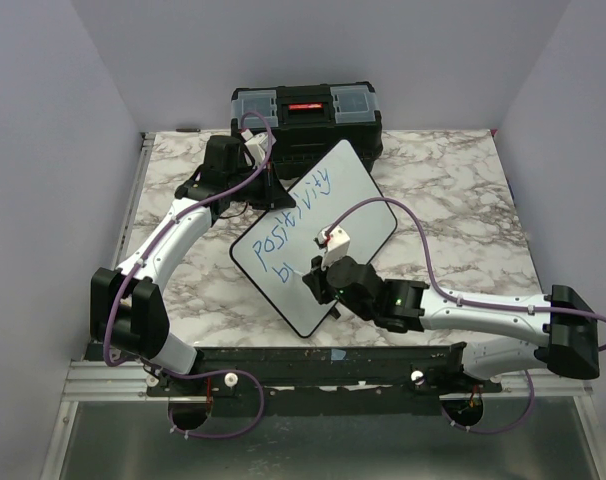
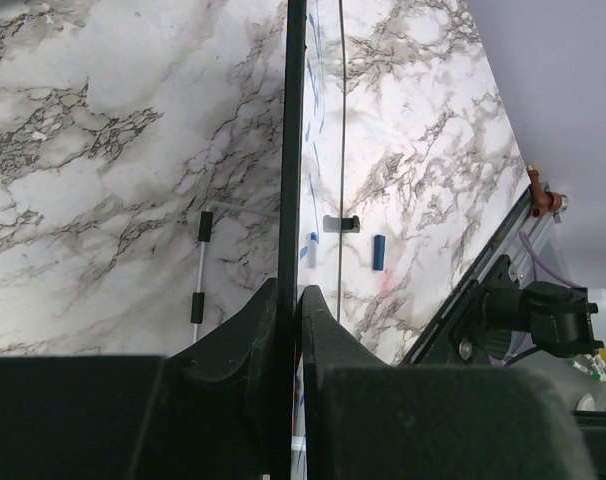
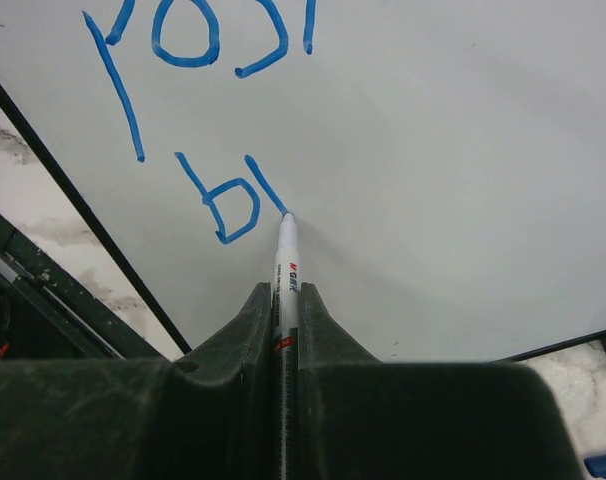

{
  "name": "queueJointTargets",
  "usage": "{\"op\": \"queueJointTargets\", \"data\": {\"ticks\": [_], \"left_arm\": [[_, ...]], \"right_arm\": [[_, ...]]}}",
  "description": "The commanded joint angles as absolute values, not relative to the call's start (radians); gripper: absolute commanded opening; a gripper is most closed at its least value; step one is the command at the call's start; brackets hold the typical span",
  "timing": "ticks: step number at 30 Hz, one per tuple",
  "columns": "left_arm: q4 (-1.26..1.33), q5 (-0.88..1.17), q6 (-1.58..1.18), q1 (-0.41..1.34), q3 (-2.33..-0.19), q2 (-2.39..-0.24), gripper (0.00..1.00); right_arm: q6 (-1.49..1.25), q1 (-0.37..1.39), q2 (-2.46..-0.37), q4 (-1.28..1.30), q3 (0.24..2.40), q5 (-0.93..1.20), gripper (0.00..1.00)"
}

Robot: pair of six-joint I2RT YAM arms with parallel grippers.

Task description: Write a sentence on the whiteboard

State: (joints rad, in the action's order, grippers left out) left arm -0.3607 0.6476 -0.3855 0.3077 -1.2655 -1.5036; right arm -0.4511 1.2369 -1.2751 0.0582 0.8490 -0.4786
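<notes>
Top view: the whiteboard point(image 1: 358, 205) is set skewed on the marble table point(image 1: 453, 180), one corner up by the black toolbox point(image 1: 305, 110). The sentence point(image 1: 301, 212) is at "positivity" plus a "b" and one stroke below it. The board's far-left edge is pinched by the left gripper point(image 1: 271, 188), and the right gripper point(image 1: 310, 278) is poised over the second line.

Left wrist view: the thin black frame is clamped edge-on between closed jaws, with the glossy white face to the right and veined stone around. If that pinch slips, the board could be skated over the slick marble by pen pressure.

Right wrist view: a slim white marker point(image 3: 286, 262) is gripped tight, its blue tip touching the smooth board at the stroke's foot. With too hard a push, the tip could be squashed or the letters wobbled.
</notes>
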Motion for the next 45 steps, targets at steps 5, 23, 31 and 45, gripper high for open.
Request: {"op": "queueJointTargets", "data": {"ticks": [5,23,31,45], "left_arm": [[-0.339,0.597,-0.330,0.303,-1.269,-1.493,0.00],[-0.337,0.597,-0.325,0.302,-1.269,-1.500,0.00],[-0.338,0.597,-0.324,0.302,-1.269,-1.502,0.00],[-0.335,0.599,-0.327,0.302,-1.270,-1.504,0.00]], "right_arm": [[-0.455,1.237,-1.285,0.077,0.869,-0.456,0.01],[-0.400,1.237,-1.365,0.079,0.965,-0.533,0.01],[-0.394,1.236,-1.389,0.106,1.012,-0.596,0.01],[-0.425,1.236,-1.260,0.092,0.952,-0.624,0.01]]}}
